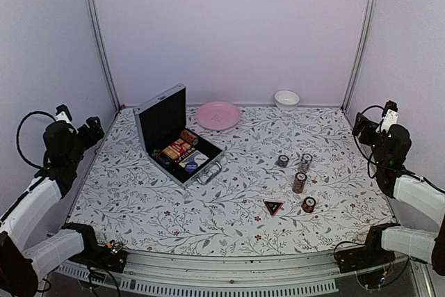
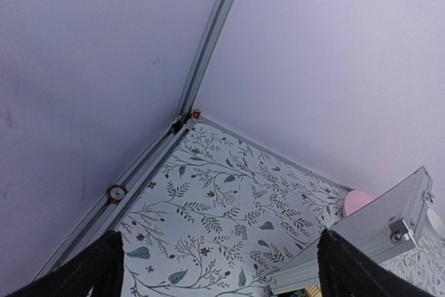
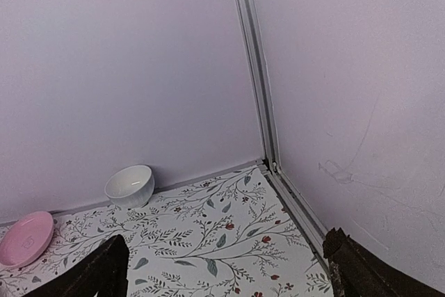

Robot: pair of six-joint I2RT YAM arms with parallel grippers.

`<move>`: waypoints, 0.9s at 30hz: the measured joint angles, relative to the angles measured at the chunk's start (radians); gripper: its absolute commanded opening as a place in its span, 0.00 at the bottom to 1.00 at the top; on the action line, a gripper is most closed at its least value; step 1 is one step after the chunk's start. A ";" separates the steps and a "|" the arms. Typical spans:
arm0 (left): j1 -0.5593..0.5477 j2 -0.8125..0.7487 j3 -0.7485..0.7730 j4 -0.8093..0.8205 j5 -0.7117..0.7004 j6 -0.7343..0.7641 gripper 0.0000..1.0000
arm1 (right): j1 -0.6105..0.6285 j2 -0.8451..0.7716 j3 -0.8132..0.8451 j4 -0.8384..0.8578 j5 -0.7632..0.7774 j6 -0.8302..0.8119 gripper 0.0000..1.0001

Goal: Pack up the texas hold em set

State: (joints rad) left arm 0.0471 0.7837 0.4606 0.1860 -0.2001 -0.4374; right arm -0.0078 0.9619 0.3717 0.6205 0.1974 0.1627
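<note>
At the far left, the left hand (image 1: 90,131) is raised beside the wall, off the edge of the floral counter (image 1: 139,203). In the wrist view its fingers (image 2: 97,273) are spread wide with nothing between them, so it is released.

Next comes the silver case (image 1: 162,113), open on the left half of the counter. Its lid stands upright, with the black lining facing the middle of the counter. Red-and-gold chip rolls (image 1: 179,148) lie in its base with a pale card deck (image 1: 197,159) beside them. The metal handle (image 1: 210,172) hangs off the near right edge.

Behind the case and just to its right sits the pink plate (image 1: 217,115), near the back wall. Farther right, the white bowl (image 1: 286,98) stands against that wall.

Four stacks are loose on the right half, well apart from the case:
- A short dark stack (image 1: 282,161) is the farthest left.
- A striped stack (image 1: 305,162) stands upright just beside it.
- A taller reddish stack (image 1: 300,182) stands upright nearer the front.
- The nearest stack (image 1: 309,204) appears to be tipped on its side.

The black-and-red triangle (image 1: 273,207) lies flat just left of that nearest stack.

At the far right, the right hand (image 1: 363,126) is lifted beside the wall. Its fingers (image 3: 104,269) are parted and empty, so it is released too
</note>
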 measured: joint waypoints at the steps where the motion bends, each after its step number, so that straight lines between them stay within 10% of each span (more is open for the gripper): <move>1: 0.000 0.000 0.005 -0.026 0.000 -0.009 0.97 | 0.000 -0.003 0.000 -0.019 0.009 0.008 0.99; 15: 0.000 0.090 0.364 -0.301 0.032 -0.038 0.97 | -0.037 -0.052 0.005 -0.129 0.029 0.127 0.99; 27: 0.000 0.174 0.519 -0.288 0.138 0.158 0.97 | 0.085 0.087 0.316 -0.583 -0.167 0.124 0.99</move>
State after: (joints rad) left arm 0.0467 0.9577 0.9798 -0.1017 -0.0616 -0.2794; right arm 0.0776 1.0492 0.6876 0.0372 0.0303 0.2863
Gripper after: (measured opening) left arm 0.970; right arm 0.988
